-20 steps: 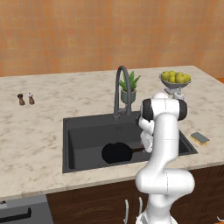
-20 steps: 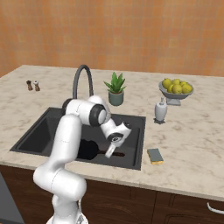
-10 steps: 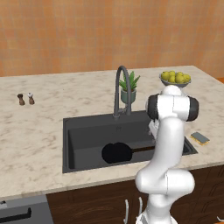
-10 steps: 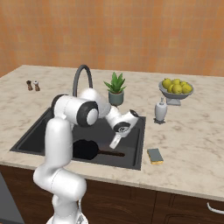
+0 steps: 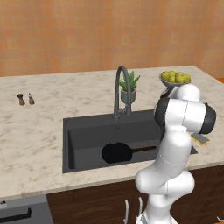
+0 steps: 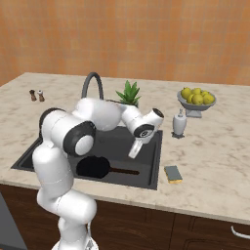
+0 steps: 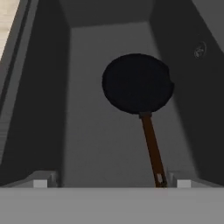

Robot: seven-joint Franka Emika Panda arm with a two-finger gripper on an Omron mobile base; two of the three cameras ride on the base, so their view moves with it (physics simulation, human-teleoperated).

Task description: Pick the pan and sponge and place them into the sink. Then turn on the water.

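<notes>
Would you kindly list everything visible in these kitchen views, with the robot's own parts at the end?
sink: one, dark grey, set in the counter.
faucet: one, dark grey, arched, behind the sink.
pan: one, black with brown handle, lying in the sink.
sponge: one, yellow with dark top, on the counter right of the sink.
potted plant: one, green, behind the sink.
fruit bowl: one, grey with yellow fruit, far right of the counter.
soap dispenser: one, white, beside the fruit bowl.
shakers: two, small, far left.
counter: one, pale marble.
gripper: one, white, open, above the sink.

Two base views behind the arm, left and right, sharing the sink (image 5: pixel 87 131), hand view close above its floor
</notes>
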